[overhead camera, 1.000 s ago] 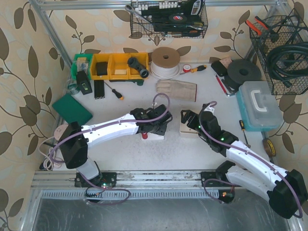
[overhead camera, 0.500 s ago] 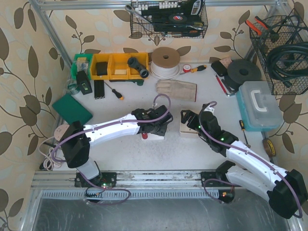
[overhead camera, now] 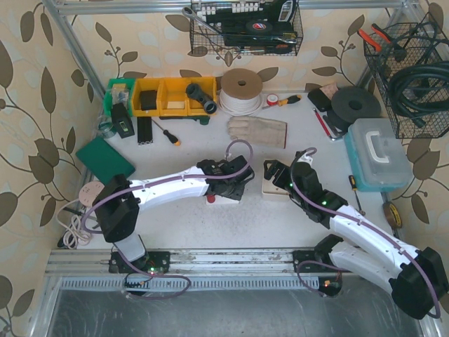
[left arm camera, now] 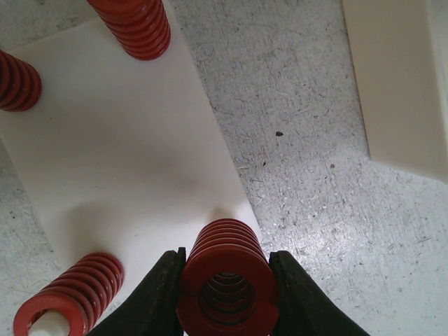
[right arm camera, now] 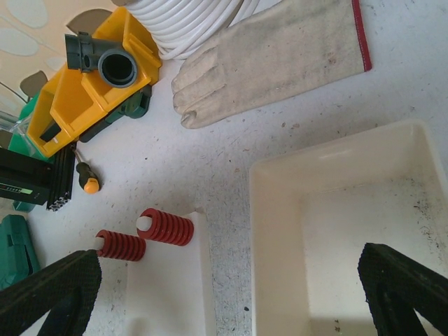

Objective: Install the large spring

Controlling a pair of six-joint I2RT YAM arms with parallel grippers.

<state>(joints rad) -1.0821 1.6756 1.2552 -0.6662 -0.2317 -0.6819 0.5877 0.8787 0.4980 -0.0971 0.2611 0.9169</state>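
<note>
In the left wrist view a large red spring [left arm camera: 225, 280] is held above the near corner of a white base plate [left arm camera: 126, 154], with my left gripper [left arm camera: 225, 297] shut on its sides. Three more red springs [left arm camera: 140, 28] stand at the plate's other corners, the near-left one [left arm camera: 66, 297] over a white peg. From above, my left gripper [overhead camera: 228, 184] covers the plate [overhead camera: 226, 197]. My right gripper [right arm camera: 231, 294] hangs open over a cream tray [right arm camera: 350, 231], its fingers [right arm camera: 49, 290] far apart and holding nothing. Two springs [right arm camera: 164, 227] on the plate show left of the tray.
A work glove [overhead camera: 257, 130], a white cord coil [overhead camera: 241, 91], yellow bins [overhead camera: 172, 97] with a grey pipe fitting [right arm camera: 105, 61], a green pad [overhead camera: 105, 159], a blue case [overhead camera: 377, 154] and a small screwdriver [overhead camera: 167, 133] lie around. Wire baskets [overhead camera: 245, 28] hang on the back wall.
My left arm has moved slightly down over the plate, still gripping the spring. The right arm has not moved.
</note>
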